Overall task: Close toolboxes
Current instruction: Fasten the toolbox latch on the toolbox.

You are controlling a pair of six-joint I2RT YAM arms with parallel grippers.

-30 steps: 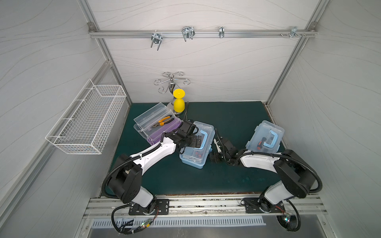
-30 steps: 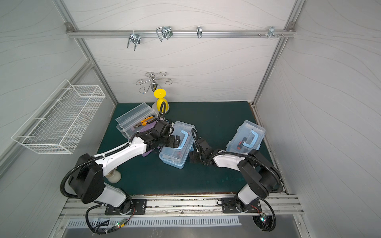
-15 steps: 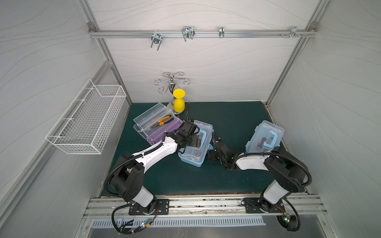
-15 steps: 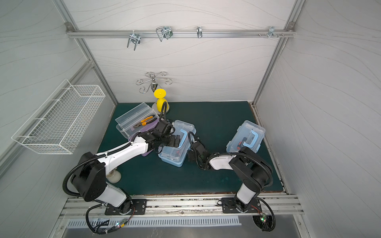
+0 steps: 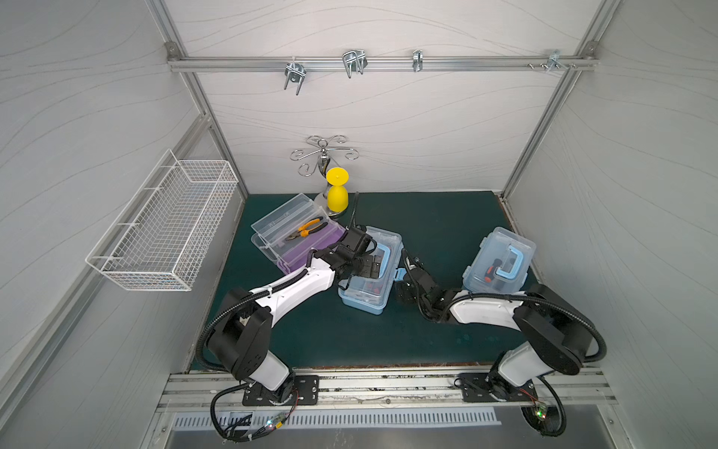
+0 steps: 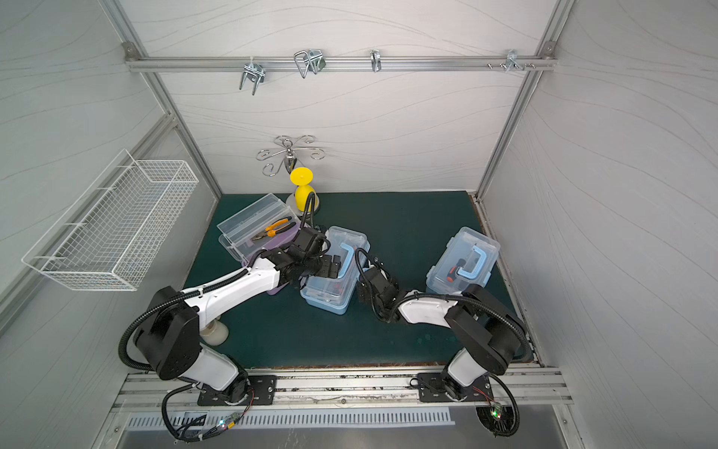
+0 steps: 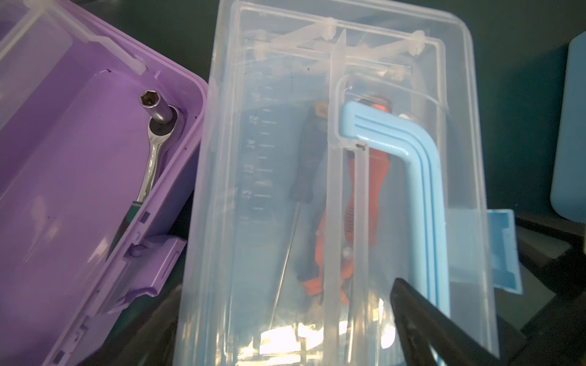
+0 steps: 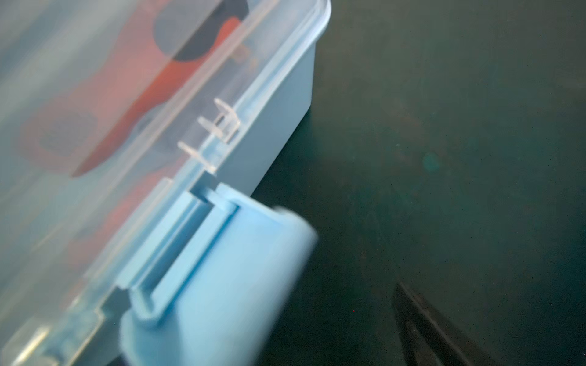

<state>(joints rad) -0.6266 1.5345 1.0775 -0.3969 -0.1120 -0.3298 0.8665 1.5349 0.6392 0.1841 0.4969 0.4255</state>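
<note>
Three toolboxes stand on the green mat. At the back left the purple one (image 5: 311,252) (image 6: 268,243) (image 7: 79,177) has its clear lid (image 5: 283,217) raised. The middle light blue one (image 5: 369,297) (image 6: 330,297) (image 7: 269,158) has its lid down, and its blue latch (image 5: 398,275) (image 7: 501,253) (image 8: 222,269) sticks out sideways. My left gripper (image 5: 367,266) (image 6: 330,266) (image 7: 285,317) rests open on that lid beside the blue handle (image 7: 412,177). My right gripper (image 5: 402,282) (image 6: 363,287) (image 8: 290,317) is open, right at the latch. The right light blue toolbox (image 5: 499,260) (image 6: 462,260) is shut.
A white wire basket (image 5: 163,229) hangs on the left wall. A yellow cup (image 5: 337,194) sits on a metal stand at the back. Orange pliers (image 5: 307,229) lie in the purple box's tray, and a ratchet wrench (image 7: 155,126) lies in its base.
My right arm has shifted along the latch side of the middle box, first closer and then slightly back. My left gripper has stayed on the lid.
</note>
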